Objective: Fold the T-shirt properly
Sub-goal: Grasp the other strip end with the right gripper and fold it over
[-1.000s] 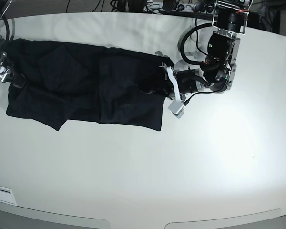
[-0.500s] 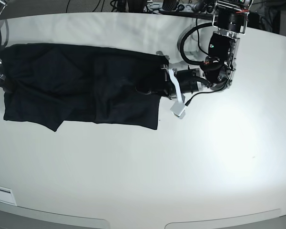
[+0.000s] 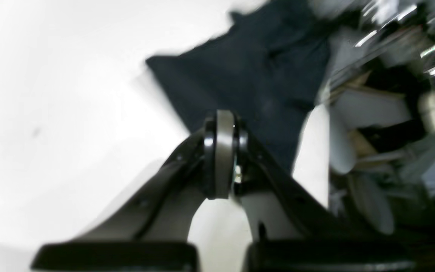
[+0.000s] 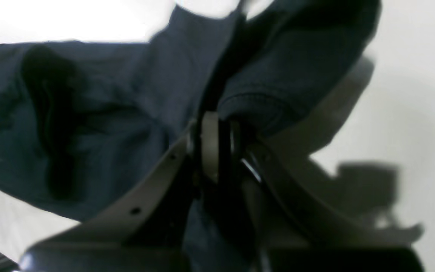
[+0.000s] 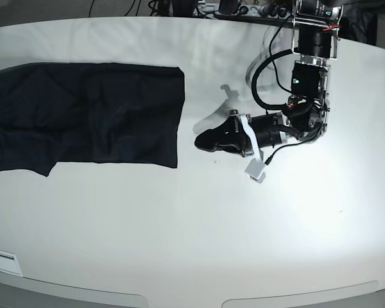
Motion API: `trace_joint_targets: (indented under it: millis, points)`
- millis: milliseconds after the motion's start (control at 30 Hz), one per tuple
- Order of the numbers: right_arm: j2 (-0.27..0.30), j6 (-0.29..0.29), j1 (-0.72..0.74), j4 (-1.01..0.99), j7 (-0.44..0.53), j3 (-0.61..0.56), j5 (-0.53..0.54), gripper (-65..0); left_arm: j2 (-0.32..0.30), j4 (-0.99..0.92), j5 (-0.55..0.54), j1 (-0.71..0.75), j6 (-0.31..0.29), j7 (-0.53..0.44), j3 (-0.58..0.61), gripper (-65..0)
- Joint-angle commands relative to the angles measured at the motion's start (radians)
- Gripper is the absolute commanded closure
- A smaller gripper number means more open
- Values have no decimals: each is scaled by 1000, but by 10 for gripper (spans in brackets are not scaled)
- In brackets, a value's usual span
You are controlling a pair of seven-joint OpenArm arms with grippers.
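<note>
The black T-shirt (image 5: pixel 83 109) lies spread flat at the far left of the white table, and its left part runs out of the base view. My left gripper (image 5: pixel 205 140) is shut and empty, high over bare table just right of the shirt's right edge. In the left wrist view the left gripper (image 3: pixel 220 151) has its fingers together, with the shirt (image 3: pixel 255 75) beyond them. My right gripper (image 4: pixel 213 143) is shut on a bunched hem of the shirt (image 4: pixel 89 113). The right arm is outside the base view.
The white table (image 5: pixel 179 244) extends toward the front and right. Cables and equipment (image 5: pixel 231 8) lie along its back edge. A white label (image 5: pixel 0 260) sits at the front left edge.
The shirt has slid left, and its right edge now lies flat. My left gripper has moved from over it toward the front. The right arm has left the base view.
</note>
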Motion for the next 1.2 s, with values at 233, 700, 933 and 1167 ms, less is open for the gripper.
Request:
trace_joint_targets:
  millis: [233, 700, 933, 1167]
  points:
    - [-140, -108, 10, 456, 13, 8, -117, 0, -2, 15, 85, 68, -8, -127, -5, 0]
    - [-452, 6, -78, 674, -10, 4, 222, 0, -2, 15, 84, 101, -8, -127, -4, 0]
    - [-565, 40, -78, 663, -9, -8, 230, 0, -2, 15, 84, 101, -8, -127, -4, 0]
    - [-629, 75, -78, 613, -4, -179, 152, 0, -3, 15, 84, 101, -8, -127, -4, 0]
